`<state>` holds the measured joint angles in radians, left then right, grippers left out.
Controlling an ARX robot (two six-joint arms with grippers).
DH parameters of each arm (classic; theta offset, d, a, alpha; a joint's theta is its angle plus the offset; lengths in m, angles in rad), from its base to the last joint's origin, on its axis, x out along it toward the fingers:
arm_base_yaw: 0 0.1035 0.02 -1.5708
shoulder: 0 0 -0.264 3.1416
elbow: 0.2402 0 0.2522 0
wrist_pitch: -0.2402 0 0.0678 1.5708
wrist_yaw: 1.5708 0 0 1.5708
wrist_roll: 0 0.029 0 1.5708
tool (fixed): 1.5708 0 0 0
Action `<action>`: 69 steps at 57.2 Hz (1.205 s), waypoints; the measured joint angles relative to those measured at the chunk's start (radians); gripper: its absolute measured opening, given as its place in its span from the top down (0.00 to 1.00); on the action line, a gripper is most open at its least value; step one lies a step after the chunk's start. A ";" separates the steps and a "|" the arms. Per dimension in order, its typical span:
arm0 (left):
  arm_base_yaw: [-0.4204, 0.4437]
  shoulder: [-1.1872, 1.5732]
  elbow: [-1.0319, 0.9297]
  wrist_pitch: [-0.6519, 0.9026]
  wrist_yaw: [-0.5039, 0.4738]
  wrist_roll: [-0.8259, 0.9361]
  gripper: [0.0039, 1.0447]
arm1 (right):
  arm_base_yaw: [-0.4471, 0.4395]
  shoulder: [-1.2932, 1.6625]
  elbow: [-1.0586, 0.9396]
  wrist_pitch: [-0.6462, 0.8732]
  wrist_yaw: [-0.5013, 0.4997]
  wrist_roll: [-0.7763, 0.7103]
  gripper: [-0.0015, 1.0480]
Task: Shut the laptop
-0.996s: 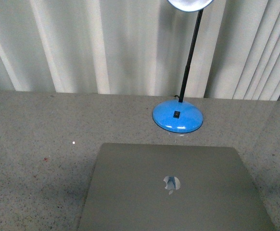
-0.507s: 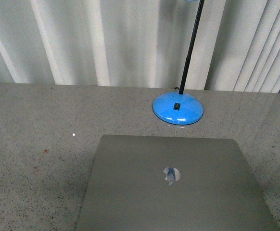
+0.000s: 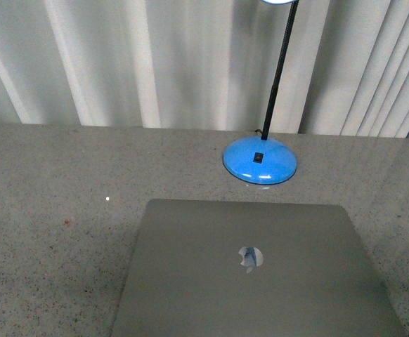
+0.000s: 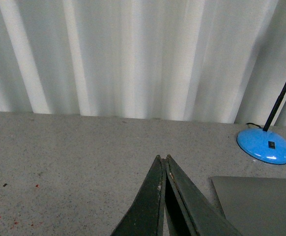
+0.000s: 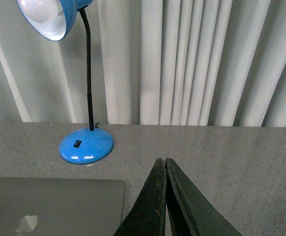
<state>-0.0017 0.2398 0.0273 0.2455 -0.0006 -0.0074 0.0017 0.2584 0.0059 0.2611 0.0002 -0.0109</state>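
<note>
The laptop (image 3: 254, 270) is a grey-silver notebook lying flat on the speckled grey table with its lid down and the shiny apple logo (image 3: 250, 258) facing up. It also shows in the left wrist view (image 4: 261, 204) and the right wrist view (image 5: 54, 204). My left gripper (image 4: 162, 158) is shut and empty, held above bare table beside the laptop's edge. My right gripper (image 5: 161, 160) is shut and empty, above bare table beside the laptop's other edge. Neither gripper touches the laptop. No arm shows in the front view.
A blue desk lamp stands behind the laptop, with a round base (image 3: 259, 160), a black gooseneck (image 3: 278, 67) and a blue shade (image 5: 47, 14). White pleated curtains (image 3: 120, 63) hang along the table's far edge.
The front view has shifted slightly: the laptop and lamp base sit a little higher in the picture than in the oldest front view. The lid lies flat throughout.
</note>
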 joint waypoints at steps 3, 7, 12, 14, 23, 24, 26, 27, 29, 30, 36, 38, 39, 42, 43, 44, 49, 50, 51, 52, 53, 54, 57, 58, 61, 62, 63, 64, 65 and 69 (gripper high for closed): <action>0.000 -0.014 0.000 -0.016 0.000 0.000 0.97 | 0.000 -0.015 0.000 -0.015 0.000 0.000 0.97; 0.000 -0.032 0.000 -0.034 0.000 0.000 0.97 | 0.000 -0.035 0.000 -0.035 0.000 0.000 0.97; 0.000 -0.054 0.000 -0.056 0.000 0.000 0.97 | 0.000 -0.058 0.000 -0.058 0.000 0.000 0.97; 0.000 -0.061 0.000 -0.063 0.000 0.000 0.97 | 0.000 -0.066 0.000 -0.065 0.000 0.000 0.97; 0.000 -0.234 0.000 -0.240 0.001 0.000 0.97 | 0.000 -0.214 0.000 -0.250 0.000 0.000 0.97; 0.000 -0.236 0.000 -0.241 0.000 0.000 0.97 | -0.001 -0.237 0.000 -0.255 0.000 0.000 0.97; 0.000 -0.235 0.000 -0.243 0.000 0.000 0.97 | -0.001 -0.254 0.000 -0.255 -0.001 0.000 0.97; 0.000 -0.235 0.000 -0.245 0.000 0.000 0.97 | -0.001 -0.254 0.000 -0.255 -0.001 0.000 0.97; 0.000 -0.236 0.000 -0.245 0.001 0.000 0.97 | -0.001 -0.254 0.000 -0.258 -0.001 0.000 0.97; 0.000 -0.236 0.000 -0.245 0.001 0.000 0.97 | -0.001 -0.254 0.000 -0.259 -0.001 0.000 0.97; 0.000 -0.237 0.000 -0.245 0.000 0.000 0.97 | -0.001 -0.254 0.000 -0.261 -0.001 0.000 0.97; 0.000 -0.237 0.000 -0.245 0.000 0.000 0.97 | -0.001 -0.254 0.000 -0.261 -0.002 0.000 0.97; 0.000 -0.237 0.000 -0.245 0.000 0.000 0.95 | -0.001 -0.254 0.000 -0.261 -0.002 0.000 0.96; 0.000 -0.237 0.000 -0.245 0.000 0.000 0.87 | -0.001 -0.254 0.000 -0.261 -0.002 0.000 0.88; 0.000 -0.237 0.000 -0.245 0.000 0.000 0.84 | -0.001 -0.254 0.000 -0.261 -0.002 0.000 0.85; 0.000 -0.237 0.000 -0.245 0.000 0.000 0.80 | -0.001 -0.254 0.000 -0.261 -0.002 0.000 0.81; 0.000 -0.237 0.000 -0.245 0.000 0.000 0.61 | -0.001 -0.254 0.000 -0.261 -0.001 0.000 0.62; 0.000 -0.237 0.000 -0.245 0.000 0.000 0.58 | -0.001 -0.254 0.000 -0.261 -0.001 0.000 0.59; 0.000 -0.237 0.000 -0.245 0.000 0.000 0.55 | -0.001 -0.254 0.000 -0.261 -0.001 0.000 0.56; 0.000 -0.237 0.000 -0.245 0.000 0.000 0.53 | -0.001 -0.254 0.000 -0.261 -0.001 0.000 0.53; 0.000 -0.237 0.000 -0.245 0.000 0.000 0.49 | -0.001 -0.254 0.000 -0.261 -0.001 0.000 0.51; 0.000 -0.237 0.000 -0.245 0.000 0.000 0.46 | -0.001 -0.254 0.000 -0.261 -0.001 0.000 0.48; 0.000 -0.237 0.000 -0.245 0.000 0.000 0.37 | -0.001 -0.254 0.000 -0.261 -0.001 0.000 0.39; 0.000 -0.237 0.000 -0.245 0.000 0.000 0.36 | -0.001 -0.254 0.000 -0.261 -0.001 0.000 0.36; 0.000 -0.237 0.000 -0.245 0.000 0.000 0.27 | -0.001 -0.254 0.000 -0.261 -0.001 0.000 0.27; 0.000 -0.237 0.000 -0.245 0.001 0.000 0.24 | -0.001 -0.254 0.000 -0.261 -0.001 0.000 0.26; 0.000 -0.237 0.000 -0.245 0.000 0.000 0.20 | -0.001 -0.254 0.000 -0.261 -0.001 0.000 0.22; 0.000 -0.237 0.000 -0.245 0.000 0.000 0.15 | -0.001 -0.254 0.000 -0.261 -0.001 0.000 0.17; 0.000 -0.237 0.000 -0.245 0.000 0.000 0.14 | -0.001 -0.254 0.000 -0.261 -0.001 0.000 0.13; 0.000 -0.237 0.000 -0.245 0.000 0.002 0.05 | -0.001 -0.254 0.000 -0.261 -0.001 0.001 0.05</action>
<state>-0.0017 0.0032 0.0277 0.0006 -0.0002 -0.0051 0.0006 0.0044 0.0063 0.0006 -0.0010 -0.0101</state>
